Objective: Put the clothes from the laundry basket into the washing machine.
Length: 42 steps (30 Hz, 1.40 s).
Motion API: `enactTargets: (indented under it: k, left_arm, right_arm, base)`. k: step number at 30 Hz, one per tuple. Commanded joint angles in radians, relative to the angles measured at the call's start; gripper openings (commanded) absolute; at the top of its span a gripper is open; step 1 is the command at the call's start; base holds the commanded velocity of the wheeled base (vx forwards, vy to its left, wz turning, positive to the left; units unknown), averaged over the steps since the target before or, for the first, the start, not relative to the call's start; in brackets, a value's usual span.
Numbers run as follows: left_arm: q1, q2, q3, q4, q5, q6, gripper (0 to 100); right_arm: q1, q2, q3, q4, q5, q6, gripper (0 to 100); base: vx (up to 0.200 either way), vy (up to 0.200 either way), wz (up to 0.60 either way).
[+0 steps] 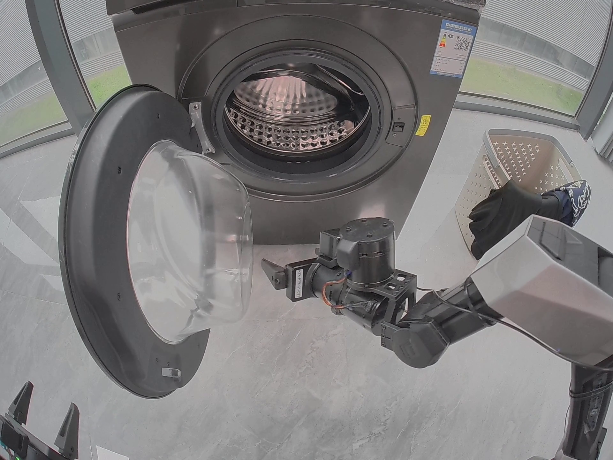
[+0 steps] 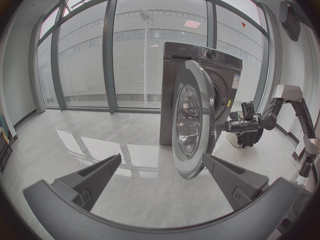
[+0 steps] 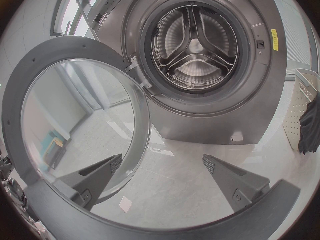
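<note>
clothes, one black, one blue-and-white patterned, drape the rim of the cream perforated plastic laundry basket on the floor right of the dark grey washing machine. its round glass-windowed door stands wide open. right gripper hovers before the steel drum, fingers spread, empty; left gripper sits low, fingers apart.

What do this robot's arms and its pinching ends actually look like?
The right arm has an angular silver-grey shell, then black joints, a round motor housing and thin orange wires. Both the right gripper and left gripper have two dark grey wedge-shaped fingers with textured tips.
</note>
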Motion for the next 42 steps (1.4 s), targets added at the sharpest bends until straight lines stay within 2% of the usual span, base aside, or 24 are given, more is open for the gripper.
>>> enactTargets:
  k: [1,7,15,26,29,33,37,38,39,42]
  left_arm:
    - [0.000,-0.009,0.016,0.000,0.000,-0.001,100]
    - [0.000,-0.009,0.016,0.000,0.000,-0.001,100]
    - [0.000,-0.009,0.016,0.000,0.000,-0.001,100]
    - [0.000,-0.009,0.016,0.000,0.002,-0.001,100]
    - [0.000,-0.007,0.016,0.000,0.002,-0.001,100]
    - [0.000,-0.009,0.016,0.000,0.000,-0.001,100]
    - [0.000,-0.009,0.016,0.000,0.002,-0.001,100]
    - [0.000,-0.009,0.016,0.000,0.000,-0.001,100]
    - [0.000,-0.009,0.016,0.000,0.002,-0.001,100]
    - [0.000,-0.007,0.016,0.000,0.000,-0.001,100]
  right_arm:
    - [0.032,0.118,-0.137,0.004,0.000,0.000,100]
    - [0.064,0.167,-0.215,-0.011,-0.001,0.003,100]
    - [0.049,0.157,-0.220,-0.013,-0.005,0.003,100]
    - [0.084,0.175,-0.243,-0.013,0.002,0.003,100]
    - [0.078,0.164,-0.228,-0.013,-0.009,0.001,100]
    - [0.047,0.049,-0.105,-0.038,-0.011,-0.017,100]
    - [-0.052,-0.248,0.282,-0.123,0.025,-0.080,100]
    - [-0.056,-0.261,0.295,-0.127,0.026,-0.081,100]
    - [-0.102,-0.390,0.455,-0.154,0.040,-0.120,100]
    - [-0.178,-0.610,0.696,-0.188,0.040,-0.172,100]
  base:
    - [0.000,0.000,0.00]
    - [0.000,0.000,0.00]
    - [0.000,0.000,0.00]
    - [0.000,0.000,0.00]
    - [0.000,0.000,0.00]
    - [0.000,0.000,0.00]
    - [0.000,0.000,0.00]
    - [0.000,0.000,0.00]
    - [0.000,0.000,0.00]
    - [0.000,0.000,0.00]
